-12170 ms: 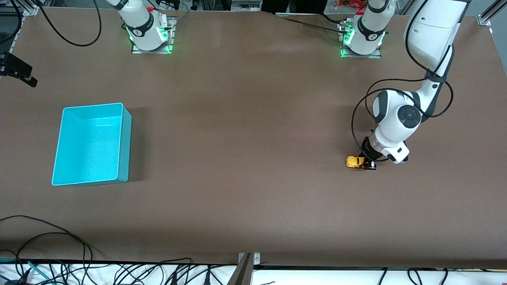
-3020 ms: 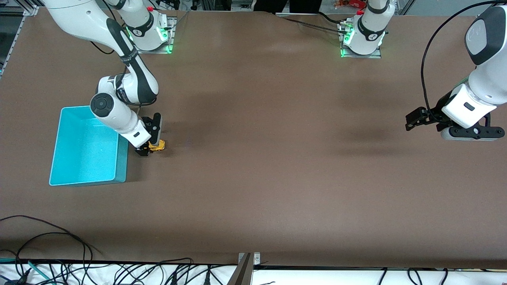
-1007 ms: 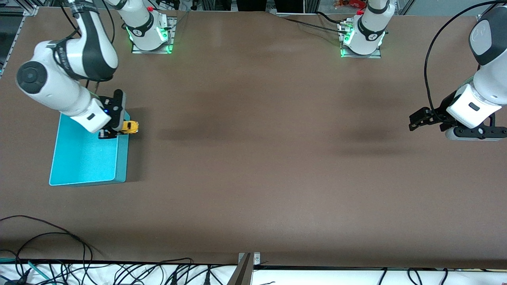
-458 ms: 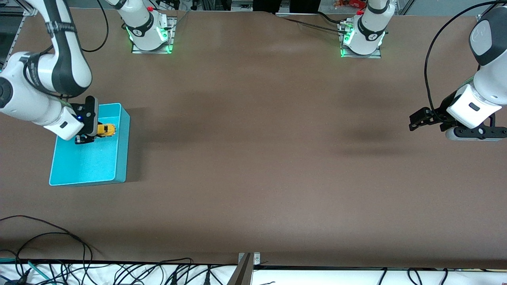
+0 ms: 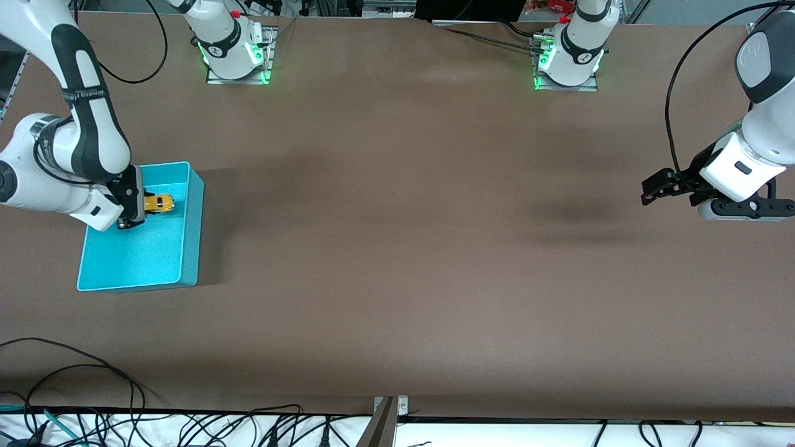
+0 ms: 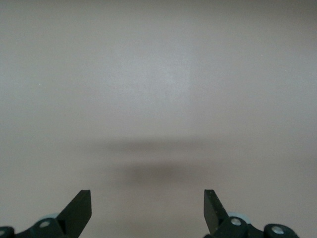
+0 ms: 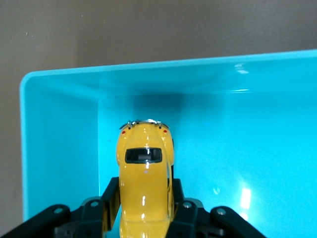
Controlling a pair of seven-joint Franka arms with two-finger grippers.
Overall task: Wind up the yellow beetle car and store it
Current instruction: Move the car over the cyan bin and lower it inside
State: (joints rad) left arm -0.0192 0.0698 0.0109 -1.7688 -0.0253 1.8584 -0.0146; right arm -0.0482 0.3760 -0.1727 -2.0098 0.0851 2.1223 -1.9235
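Observation:
The yellow beetle car [image 5: 159, 203] [image 7: 144, 178] is small and rounded, with a dark window. My right gripper [image 5: 140, 208] [image 7: 143, 198] is shut on its sides and holds it inside the turquoise bin [image 5: 191, 230] [image 7: 59, 124], at the end of the bin farther from the front camera. Whether the car touches the bin's floor I cannot tell. My left gripper [image 5: 651, 189] [image 6: 147, 208] hangs open and empty over bare table at the left arm's end, where that arm waits.
The brown table [image 5: 404, 248] spreads wide between the bin and the left arm. Both arm bases [image 5: 233, 43] [image 5: 568, 53] stand along the edge farthest from the front camera. Loose cables [image 5: 93, 397] lie at the edge nearest it.
My right gripper has carried the car from over the bin's wall to over its inside and lowered it into the bin. The left arm has risen and its gripper has opened.

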